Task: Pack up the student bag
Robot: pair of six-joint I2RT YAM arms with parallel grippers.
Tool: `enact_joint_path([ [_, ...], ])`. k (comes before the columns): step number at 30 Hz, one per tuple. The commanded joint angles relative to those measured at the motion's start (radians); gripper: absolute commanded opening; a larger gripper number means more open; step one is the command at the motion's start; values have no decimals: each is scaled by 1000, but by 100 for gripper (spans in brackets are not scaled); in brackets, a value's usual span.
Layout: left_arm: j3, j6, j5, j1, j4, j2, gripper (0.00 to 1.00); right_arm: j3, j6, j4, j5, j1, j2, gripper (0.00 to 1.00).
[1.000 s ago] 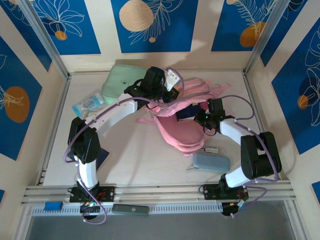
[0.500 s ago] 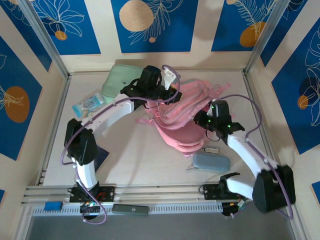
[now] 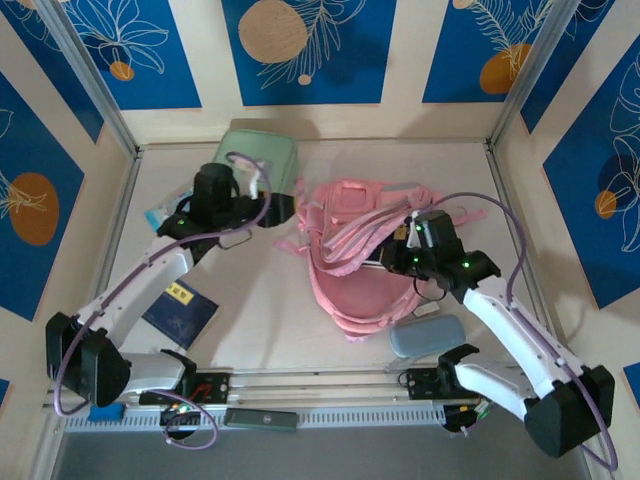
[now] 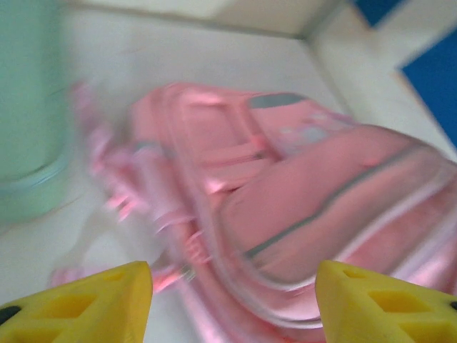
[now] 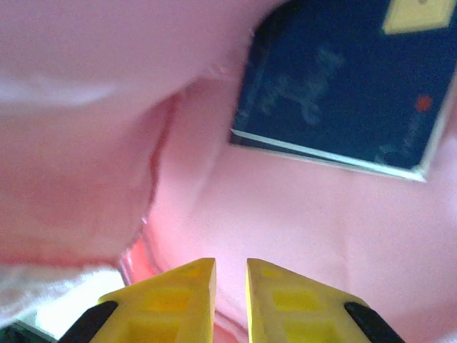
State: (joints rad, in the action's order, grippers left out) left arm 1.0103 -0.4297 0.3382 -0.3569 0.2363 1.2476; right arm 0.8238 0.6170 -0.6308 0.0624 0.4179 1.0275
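Note:
The pink student bag (image 3: pixel 360 265) lies in the middle of the table, straps fanned over its top. In the left wrist view the student bag (image 4: pixel 300 193) lies blurred ahead. My left gripper (image 3: pixel 283 209) hovers left of the bag beside its straps. Its yellow fingers (image 4: pixel 86 304) stand wide apart around nothing, so the left gripper (image 4: pixel 232 307) is open. My right gripper (image 3: pixel 396 250) reaches into the bag's right side. In its wrist view the right gripper (image 5: pixel 230 286) shows a narrow gap with nothing in it. A dark blue book (image 5: pixel 343 93) lies on the pink lining just beyond.
A mint green zip case (image 3: pixel 258 158) lies at the back left, close to the left gripper. A grey-blue pouch (image 3: pixel 425 335) sits by the bag's near right edge. A dark blue booklet (image 3: pixel 178 306) lies near left, and a light blue packet (image 3: pixel 162 213) sits under the left arm.
My left gripper has opened, let go of the bag and swung back to the left. The bag has dropped flatter onto the table. My right gripper's fingers have parted slightly.

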Motion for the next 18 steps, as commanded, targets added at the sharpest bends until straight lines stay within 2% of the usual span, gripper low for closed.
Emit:
enact_joint_path([
  [1, -80, -72, -41, 44, 67, -63, 62, -8, 3, -2, -52, -58, 23, 18],
  [3, -94, -76, -40, 49, 65, -64, 63, -39, 13, 83, -161, -128, 31, 20],
  [7, -85, -90, -62, 49, 60, -31, 64, 16, 16, 151, -255, -213, 167, 18],
  [10, -83, -110, -76, 54, 32, -15, 65, 107, -6, 101, -232, -210, 279, 16],
  [12, -71, -107, -85, 58, 41, -5, 66, 122, -4, 47, -207, -204, 299, 16],
  [18, -101, -112, -148, 70, 57, -22, 69, 21, 20, -86, -132, -181, 185, 24],
])
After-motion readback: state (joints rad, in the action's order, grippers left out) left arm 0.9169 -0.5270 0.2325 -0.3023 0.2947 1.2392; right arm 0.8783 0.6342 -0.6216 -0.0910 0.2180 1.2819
